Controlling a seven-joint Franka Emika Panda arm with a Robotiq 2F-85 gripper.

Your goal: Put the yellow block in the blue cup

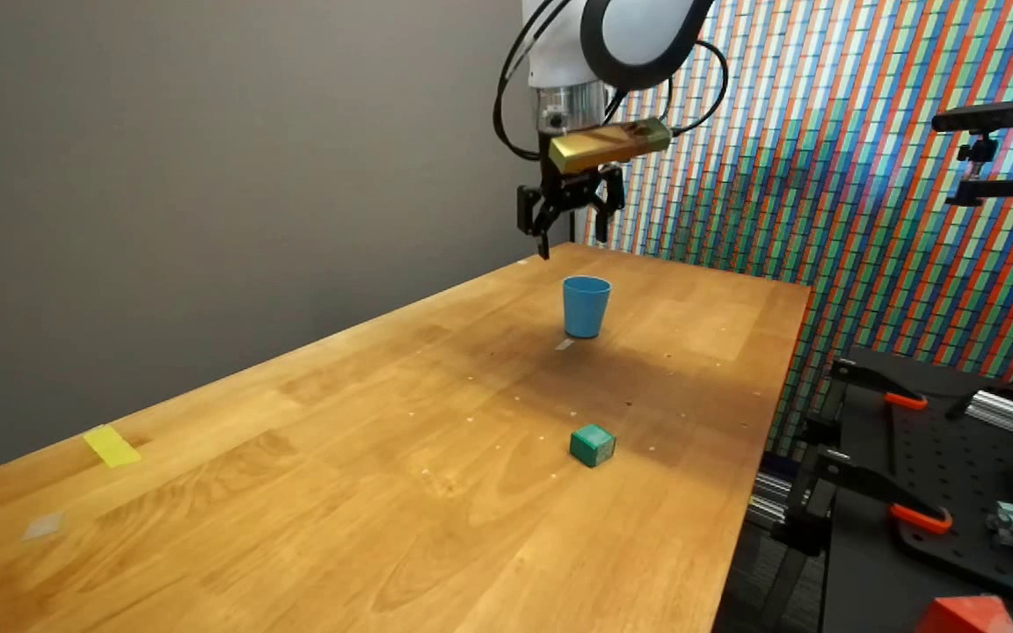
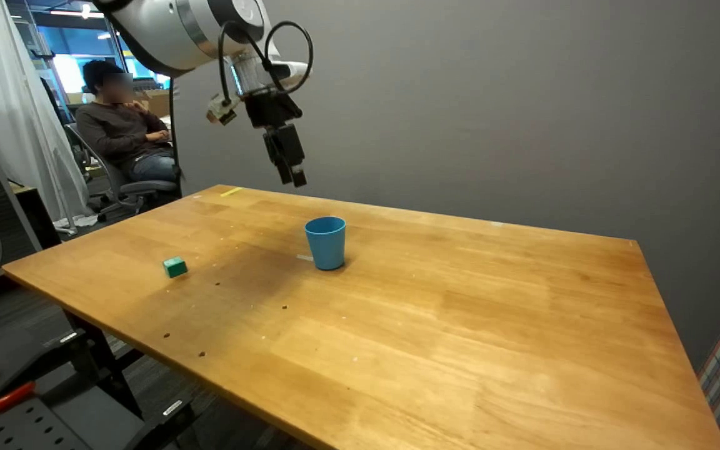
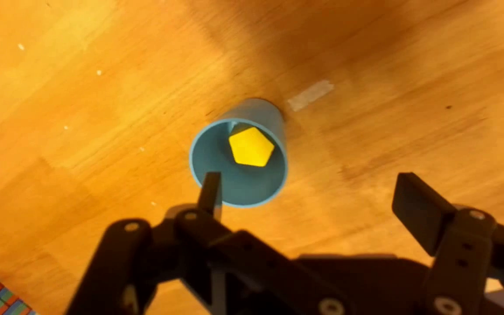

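Observation:
The blue cup (image 1: 585,309) stands upright on the wooden table, and it also shows in an exterior view (image 2: 326,245). In the wrist view the blue cup (image 3: 239,186) is seen from above. The yellow block (image 3: 251,147) lies inside it, against one side of the wall; the cup hides the block in both exterior views. My gripper (image 1: 573,244) is open and empty, well above the table. It also shows side-on in an exterior view (image 2: 293,180). In the wrist view the gripper (image 3: 308,188) has its fingers wide apart, and one finger overlaps the cup's rim in the picture.
A small green block (image 1: 593,446) lies on the table, also shown in an exterior view (image 2: 175,267). A flat yellow patch (image 1: 112,446) is stuck near the table's edge. A grey wall (image 2: 491,112) runs along one side. A black cart with clamps (image 1: 876,492) stands beside the table.

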